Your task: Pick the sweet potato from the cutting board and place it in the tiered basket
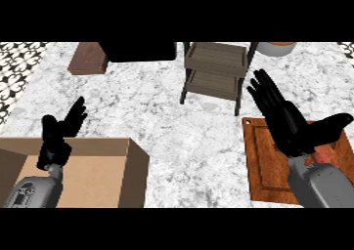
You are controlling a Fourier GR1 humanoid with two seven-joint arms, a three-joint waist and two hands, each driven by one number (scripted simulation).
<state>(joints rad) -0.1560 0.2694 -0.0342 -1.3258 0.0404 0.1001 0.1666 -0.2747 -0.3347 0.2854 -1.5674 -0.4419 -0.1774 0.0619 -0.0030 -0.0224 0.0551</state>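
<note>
Head view: right robot hand [292,128] spread over sweet potato [323,155] on cutting board [270,166]; no legible writing.

You'll find no readable text anywhere here: no labels, brands, numbers or signs. Taking the tiered basket [214,71] as landmark, its wooden shelves are bare of lettering, the cutting board [270,166] below and to its right carries only plain grain, and the open box [100,171] well to its lower left shows blank brown walls.
</note>
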